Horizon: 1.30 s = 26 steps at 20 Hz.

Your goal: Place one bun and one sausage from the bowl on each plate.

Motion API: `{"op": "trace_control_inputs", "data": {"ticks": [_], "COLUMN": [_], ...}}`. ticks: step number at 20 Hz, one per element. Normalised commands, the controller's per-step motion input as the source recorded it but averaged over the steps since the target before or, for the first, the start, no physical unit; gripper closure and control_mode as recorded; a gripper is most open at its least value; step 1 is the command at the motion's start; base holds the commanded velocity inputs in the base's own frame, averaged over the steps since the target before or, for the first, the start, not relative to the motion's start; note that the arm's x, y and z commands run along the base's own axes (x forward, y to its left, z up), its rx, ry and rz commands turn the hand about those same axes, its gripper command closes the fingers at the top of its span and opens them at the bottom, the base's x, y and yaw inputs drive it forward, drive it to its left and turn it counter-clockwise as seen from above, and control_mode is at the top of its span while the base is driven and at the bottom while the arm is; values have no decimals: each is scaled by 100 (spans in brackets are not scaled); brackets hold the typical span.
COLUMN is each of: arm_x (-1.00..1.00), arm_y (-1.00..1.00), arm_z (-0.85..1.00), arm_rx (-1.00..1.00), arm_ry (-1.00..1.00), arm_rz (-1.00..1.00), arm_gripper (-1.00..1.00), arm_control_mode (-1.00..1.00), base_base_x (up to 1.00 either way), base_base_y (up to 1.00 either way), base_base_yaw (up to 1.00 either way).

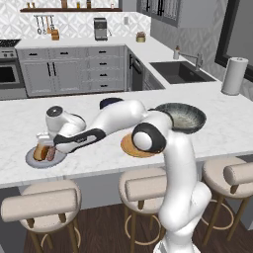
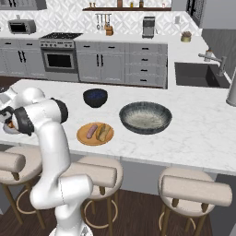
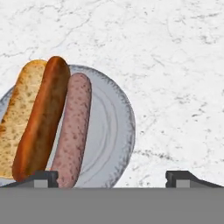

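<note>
The light grey plate (image 3: 111, 127) lies on the marble counter and carries a tan-and-brown bun (image 3: 30, 118) with a pinkish speckled sausage (image 3: 73, 127) beside it. My gripper (image 3: 113, 178) hangs open just above this plate, its left fingertip (image 3: 43, 177) by the sausage's near end, nothing between the tips. In the left base view the gripper (image 1: 43, 143) sits over that plate (image 1: 37, 164) at the counter's left. The tan-orange plate (image 2: 85, 137) holds a sausage (image 2: 91, 131) and a bun (image 2: 103, 132). Right of it stands the wide dark grey speckled bowl (image 2: 145, 117), with nothing seen inside it.
A small glossy dark blue bowl (image 2: 95, 97) stands behind the tan plate. My own arm stretches low across the counter from right to left and covers part of the tan plate (image 1: 129, 149). Stools line the near counter edge. A paper towel roll (image 1: 234, 75) stands far right.
</note>
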Motion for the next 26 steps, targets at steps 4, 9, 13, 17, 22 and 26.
{"op": "trace_control_inputs", "data": {"ticks": [4,9,13,17,22,26], "arm_x": [-54,-58,-30,-40,-49,-43], "arm_y": [-99,-94,-59,-14,0,0], "arm_z": [44,57,85,57,70,49], "arm_rx": [12,22,20,2,0,0], "arm_ry": [-13,-21,-8,-18,-16,-6], "arm_rz": [0,0,0,3,8,5], "arm_gripper": [-100,-100,-100,-100,-100,-100], "arm_control_mode": [-100,-100,-100,-100,-100,-100], "base_base_x": [0,0,0,0,0,0], "base_base_y": [0,0,0,0,0,0], "base_base_yaw": [0,0,0,0,0,0]}}
